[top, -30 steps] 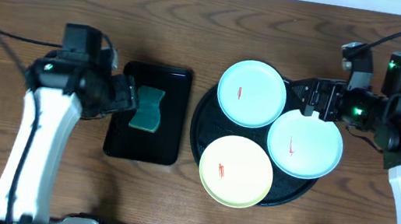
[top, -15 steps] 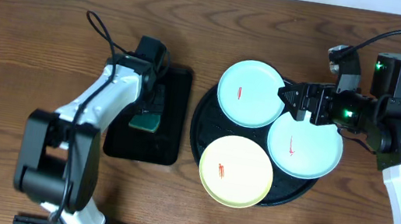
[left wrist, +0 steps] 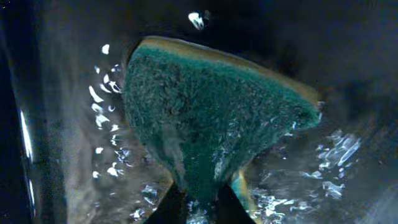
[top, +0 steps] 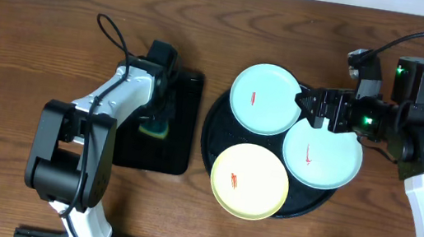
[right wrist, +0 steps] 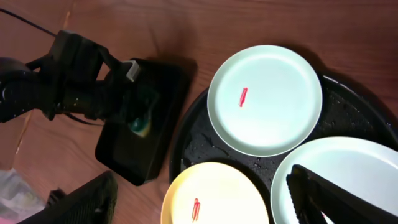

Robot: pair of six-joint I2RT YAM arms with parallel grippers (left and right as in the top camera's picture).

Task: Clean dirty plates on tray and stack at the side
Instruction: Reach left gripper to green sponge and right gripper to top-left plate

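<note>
The plates sit where they were a second ago, all three on the round black tray [top: 210,131]: the pale mint plate [top: 265,99] at the back, the light blue plate [top: 323,153] to the right and the pale yellow plate [top: 249,181] in front, its edge hanging over the tray's rim. Each carries a small red-orange streak. What we see changed is on the left. The left claw [left wrist: 193,208], spread a second ago, has swung in over the small rectangular tray [top: 179,143] and is now clenched on the sponge [left wrist: 211,118], pinching its near end so the body buckles into a fan. We take that to mean the cleaning tool is in hand, though no plate has been wiped or stacked yet. The right claw [top: 313,109] has edged in a little and hangs spread, grasping nothing, over the back of the tray between the mint and blue plates. The plates are smooth, shallow discs of matte plastic with low raised lips. The tray is glossy and beaded with water. The sponge has a coarse dark green scouring face over a yellow foam layer, soft enough to fold under the grip. The surface [top: 44,12] is dark wood grain.
</note>
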